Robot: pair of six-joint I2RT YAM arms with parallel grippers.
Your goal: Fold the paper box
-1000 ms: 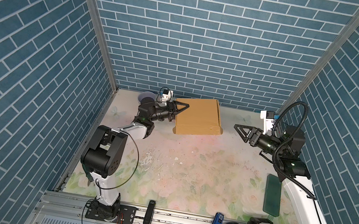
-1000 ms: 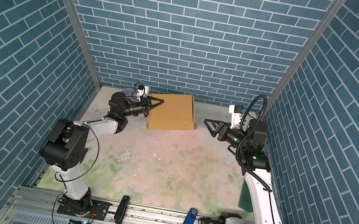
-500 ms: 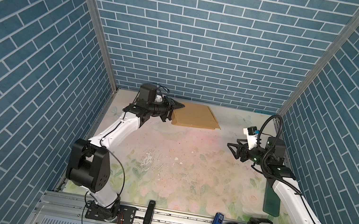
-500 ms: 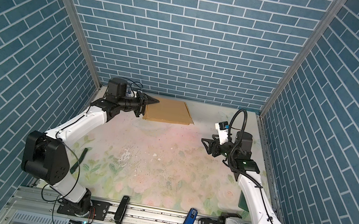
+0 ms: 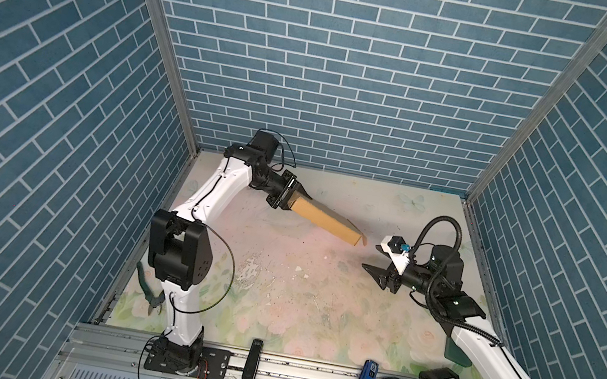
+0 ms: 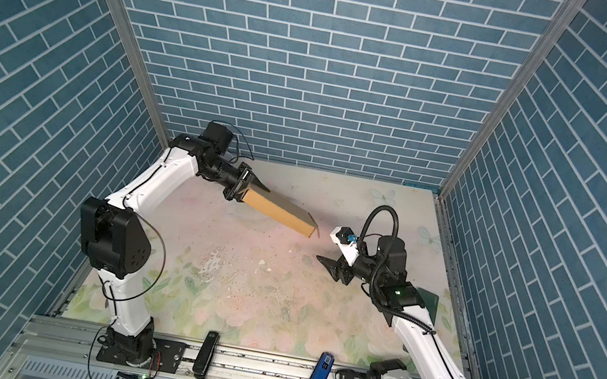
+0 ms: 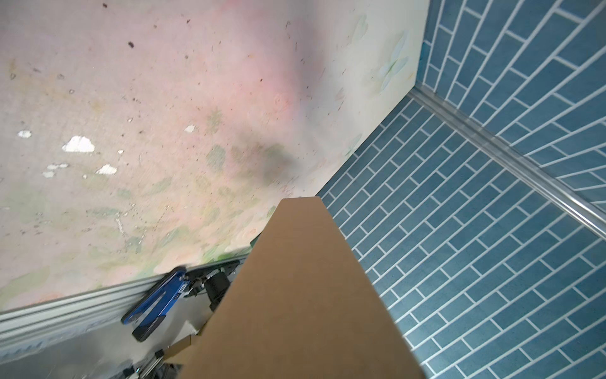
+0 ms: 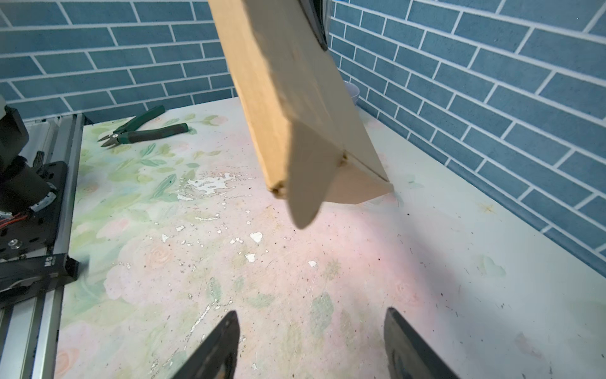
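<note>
Change: the left pincer (image 5: pixel 293 202) (image 6: pixel 246 193) now holds the paper box (image 5: pixel 326 220) (image 6: pixel 281 212) out over the table (image 5: pixel 298 282). Half a second ago the pincer already held the box in the air, broad face up. It is now turned edge-on and slopes down toward the right.
Hidden: the box (image 7: pixel 295 295) takes up the lower middle of the left wrist view and covers that pincer's fingers. In the right wrist view the box (image 8: pixel 288 98) is cut off at the frame edge.
Left pincer: pinches the left end of the box, with a finger on each broad face.
Right pincer (image 5: pixel 372 257) (image 8: pixel 311 310): spread wide and holding nothing. It points left, near the box's right end but apart from it.
Box: far middle, raised clear of the table, with a loose flap sticking out at its right end.
Farther out: green pliers (image 5: pixel 148 292) (image 8: pixel 144 131) lie at the near left of the table.
</note>
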